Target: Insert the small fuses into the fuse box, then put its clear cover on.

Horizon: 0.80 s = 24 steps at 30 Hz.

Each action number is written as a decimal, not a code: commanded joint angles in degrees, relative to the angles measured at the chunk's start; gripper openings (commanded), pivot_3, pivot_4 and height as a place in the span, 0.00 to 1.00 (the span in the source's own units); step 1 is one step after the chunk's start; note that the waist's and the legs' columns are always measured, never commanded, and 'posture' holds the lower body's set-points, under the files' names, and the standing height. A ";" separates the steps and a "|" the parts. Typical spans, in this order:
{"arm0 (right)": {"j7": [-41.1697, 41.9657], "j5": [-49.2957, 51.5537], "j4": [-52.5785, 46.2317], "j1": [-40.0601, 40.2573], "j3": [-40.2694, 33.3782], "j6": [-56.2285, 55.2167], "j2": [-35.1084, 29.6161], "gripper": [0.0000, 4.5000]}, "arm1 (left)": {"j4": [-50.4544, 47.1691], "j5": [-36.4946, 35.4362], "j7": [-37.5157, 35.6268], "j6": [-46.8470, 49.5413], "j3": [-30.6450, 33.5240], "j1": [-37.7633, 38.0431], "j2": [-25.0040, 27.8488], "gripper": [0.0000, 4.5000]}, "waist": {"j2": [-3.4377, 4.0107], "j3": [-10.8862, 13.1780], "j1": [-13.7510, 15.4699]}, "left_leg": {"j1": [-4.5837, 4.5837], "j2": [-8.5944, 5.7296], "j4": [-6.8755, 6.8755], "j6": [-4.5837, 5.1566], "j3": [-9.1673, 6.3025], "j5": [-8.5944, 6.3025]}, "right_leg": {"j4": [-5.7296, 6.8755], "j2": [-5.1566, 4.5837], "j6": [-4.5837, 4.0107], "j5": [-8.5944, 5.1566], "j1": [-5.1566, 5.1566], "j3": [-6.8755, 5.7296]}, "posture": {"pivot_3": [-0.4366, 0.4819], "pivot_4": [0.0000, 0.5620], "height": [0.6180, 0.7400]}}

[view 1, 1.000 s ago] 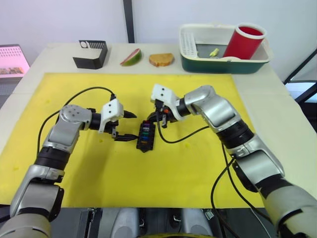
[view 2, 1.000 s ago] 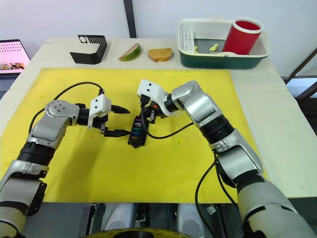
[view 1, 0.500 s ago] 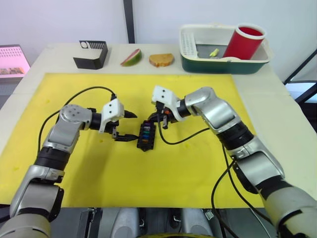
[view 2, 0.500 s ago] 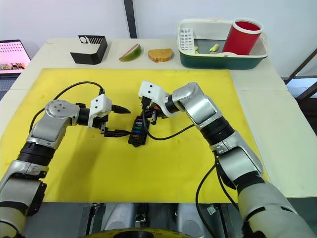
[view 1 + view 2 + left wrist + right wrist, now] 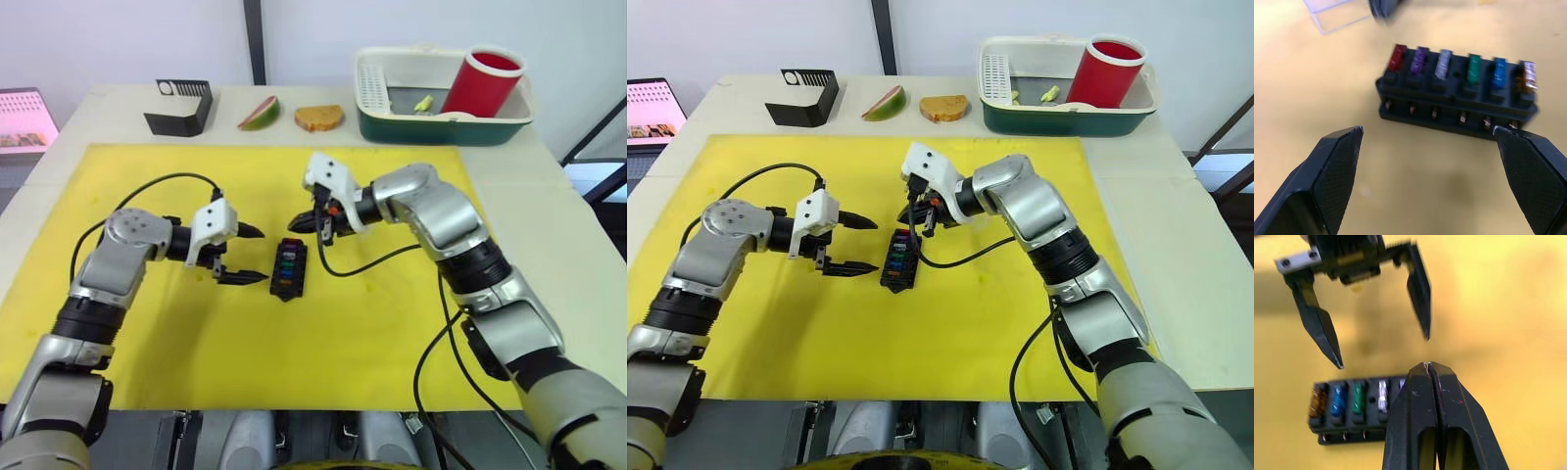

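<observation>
On the yellow mat (image 5: 323, 333), the fuse box (image 5: 288, 267) lies with its long side running away from the robot, toward the back of the table. All six small fuses (image 5: 1464, 69) look pushed into its slots: red, purple, grey, green, blue and orange in a row. So the clear cover looks like the next job.

Left of the fuse box is the left gripper (image 5: 243, 254), fingers wide apart and pointing at it, near but not touching. Just past the far end of the fuse box is the right gripper (image 5: 319, 223), fingers pressed together on nothing.

Past the red end of the fuse box, the left wrist view shows a see-through edge that I think is the clear cover (image 5: 1334, 13). It is cut off and partly hidden by something dark and blurry. The right gripper looks nearer to it, but I cannot tell for sure.
</observation>
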 commanded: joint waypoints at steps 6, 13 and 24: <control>5.30 5.06 -17.51 13.52 -11.84 -6.14 -18.17 0.07 | -12.22 -10.26 -2.97 12.25 13.94 9.80 13.25 1.00 | -0.02 0.01 0.24 | -0.01 -0.04 0.00 0.05 -0.04 -0.03 | -0.13 -0.06 0.01 -0.01 0.03 -0.01 | 0.48 0.27 1.00; 9.15 8.25 -20.45 28.41 -23.11 -7.45 -34.35 0.73 | -14.29 -11.67 -2.69 15.62 26.60 23.27 21.65 1.00 | 0.09 0.08 0.17 | 0.07 0.02 -0.04 -0.01 -0.04 -0.02 | -0.10 -0.03 0.01 -0.04 0.02 -0.01 | 0.48 0.27 1.00; 8.28 8.99 -17.26 40.11 -30.56 -11.36 -41.36 0.98 | -10.28 -10.79 -2.80 13.39 34.65 31.80 24.39 1.00 | 0.14 0.11 0.22 | 0.05 0.03 -0.05 0.12 -0.02 -0.11 | -0.16 -0.08 0.00 -0.06 -0.01 0.00 | 0.48 0.27 1.00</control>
